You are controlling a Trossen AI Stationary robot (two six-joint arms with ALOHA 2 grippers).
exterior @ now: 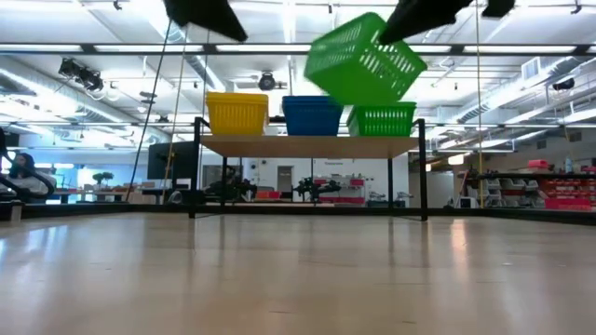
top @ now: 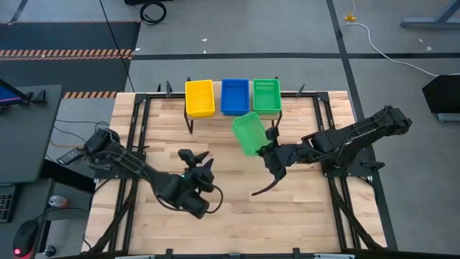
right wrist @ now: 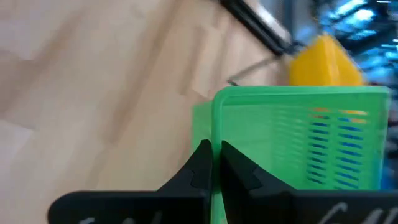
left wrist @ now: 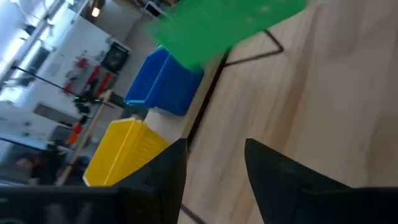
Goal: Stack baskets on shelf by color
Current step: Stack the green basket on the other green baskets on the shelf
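The shelf (exterior: 312, 146) stands at the table's far edge, with a yellow basket (top: 200, 98), a blue basket (top: 235, 96) and a green basket (top: 266, 95) side by side on its plank. My right gripper (top: 267, 142) is shut on another green basket (top: 249, 132), which hangs tilted in the air just in front of the shelf (exterior: 365, 58). My left gripper (top: 195, 160) is open over the middle of the table, left of and nearer than the held basket, and touches nothing. In the left wrist view the held basket (left wrist: 224, 22) shows blurred beyond the open fingers. My right gripper (right wrist: 216, 163) pinches the rim of one side wall (right wrist: 217, 121) of the green basket, one finger inside and one outside. The fingers come at it from the table's right. The basket is lifted clear of table and shelf, tilted, with its open side turned up and rightward.
Black metal rails (top: 144, 108) frame the wooden tabletop (exterior: 298, 279) along its sides. The arm bases sit at the left and right edges. Bare wood lies between the two grippers and toward the near edge. Cables and a dark side table (top: 29, 129) lie off the table's left.
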